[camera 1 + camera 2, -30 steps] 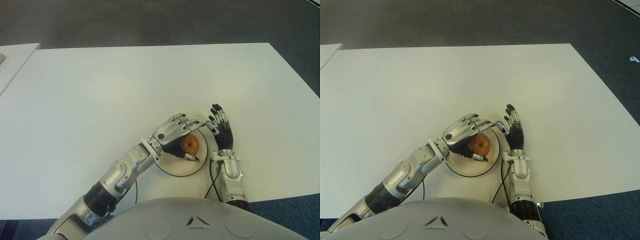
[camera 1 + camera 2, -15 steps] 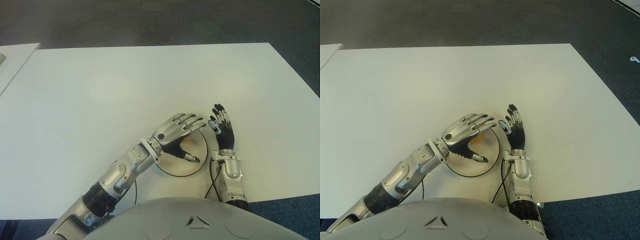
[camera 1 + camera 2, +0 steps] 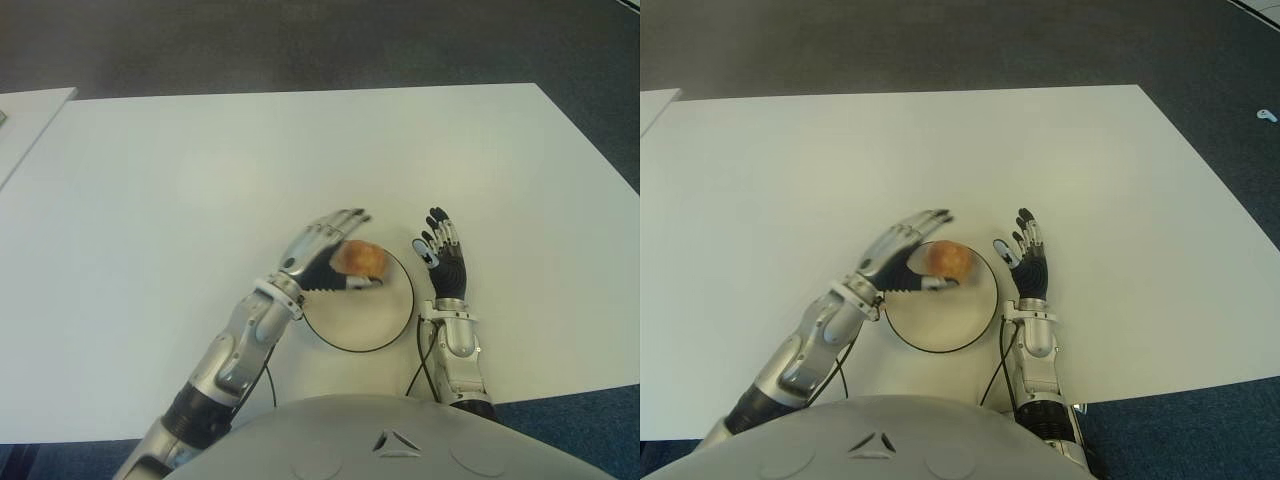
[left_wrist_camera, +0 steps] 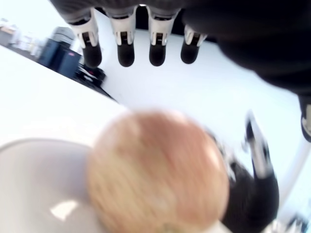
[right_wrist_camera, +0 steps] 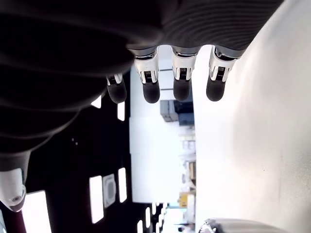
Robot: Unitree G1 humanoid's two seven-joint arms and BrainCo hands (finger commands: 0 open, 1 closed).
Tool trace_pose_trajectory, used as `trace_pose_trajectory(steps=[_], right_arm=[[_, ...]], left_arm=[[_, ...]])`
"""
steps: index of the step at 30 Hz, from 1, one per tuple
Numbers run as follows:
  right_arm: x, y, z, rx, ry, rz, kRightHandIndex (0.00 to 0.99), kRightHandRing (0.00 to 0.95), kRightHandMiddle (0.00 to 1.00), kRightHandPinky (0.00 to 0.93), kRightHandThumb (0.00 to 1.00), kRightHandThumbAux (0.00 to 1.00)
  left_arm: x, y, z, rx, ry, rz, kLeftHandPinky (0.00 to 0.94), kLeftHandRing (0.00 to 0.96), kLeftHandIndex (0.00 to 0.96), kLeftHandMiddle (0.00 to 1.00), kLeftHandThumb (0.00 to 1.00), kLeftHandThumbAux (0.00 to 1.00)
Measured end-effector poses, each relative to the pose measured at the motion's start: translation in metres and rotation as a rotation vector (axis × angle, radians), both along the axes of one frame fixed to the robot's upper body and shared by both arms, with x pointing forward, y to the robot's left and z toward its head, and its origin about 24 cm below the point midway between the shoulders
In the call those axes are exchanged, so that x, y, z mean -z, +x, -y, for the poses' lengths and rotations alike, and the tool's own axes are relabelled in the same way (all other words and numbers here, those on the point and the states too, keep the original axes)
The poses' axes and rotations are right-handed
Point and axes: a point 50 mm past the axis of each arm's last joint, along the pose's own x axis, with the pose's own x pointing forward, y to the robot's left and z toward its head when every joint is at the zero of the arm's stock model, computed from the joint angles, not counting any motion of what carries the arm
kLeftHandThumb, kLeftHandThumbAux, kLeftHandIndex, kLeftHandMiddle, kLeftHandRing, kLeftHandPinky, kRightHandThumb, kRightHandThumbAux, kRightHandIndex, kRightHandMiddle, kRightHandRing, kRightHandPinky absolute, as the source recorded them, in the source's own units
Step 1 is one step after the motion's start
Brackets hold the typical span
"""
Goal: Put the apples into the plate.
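Apple (image 3: 358, 259) on plate (image 3: 365, 325), left hand (image 3: 318, 255) spread beside it, no writing

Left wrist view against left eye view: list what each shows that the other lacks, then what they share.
Only the left wrist view shows the left hand's four straight fingertips from the palm side, clear of the apple. Only the left eye view shows the whole white table, the full plate and the left hand at the plate's far left rim. Both show the apple, the plate and the open right hand beside it.
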Motion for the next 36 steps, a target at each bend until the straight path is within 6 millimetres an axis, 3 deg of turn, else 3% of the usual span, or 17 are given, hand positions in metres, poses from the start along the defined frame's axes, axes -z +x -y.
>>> trace_pose_trajectory(steps=[9,14,22,36], right_arm=[[0.000,0.000,-0.001,0.000,-0.011,0.006,0.000,0.000,0.000,0.000,0.067,0.469],[0.001,-0.001,0.000,-0.001,-0.011,0.000,0.000,0.000,0.000,0.000,0.066,0.471],[0.001,0.000,-0.001,-0.022,-0.011,-0.002,0.000,0.000,0.000,0.000,0.066,0.463],[0.001,0.000,-0.002,-0.038,-0.013,-0.001,0.000,0.000,0.000,0.000,0.066,0.470]], left_arm=[[0.014,-0.016,-0.035,-0.357,-0.509,-0.188,0.175,0.134,0.166,0.144,0.170,0.502],[0.039,-0.034,-0.049,-0.538,-0.705,-0.278,0.155,0.135,0.175,0.149,0.167,0.547],[0.061,-0.046,-0.063,-0.659,-0.743,-0.271,0.058,0.075,0.165,0.102,0.162,0.595],[0.074,-0.047,-0.072,-0.698,-0.687,-0.204,0.032,0.025,0.163,0.056,0.107,0.563]])
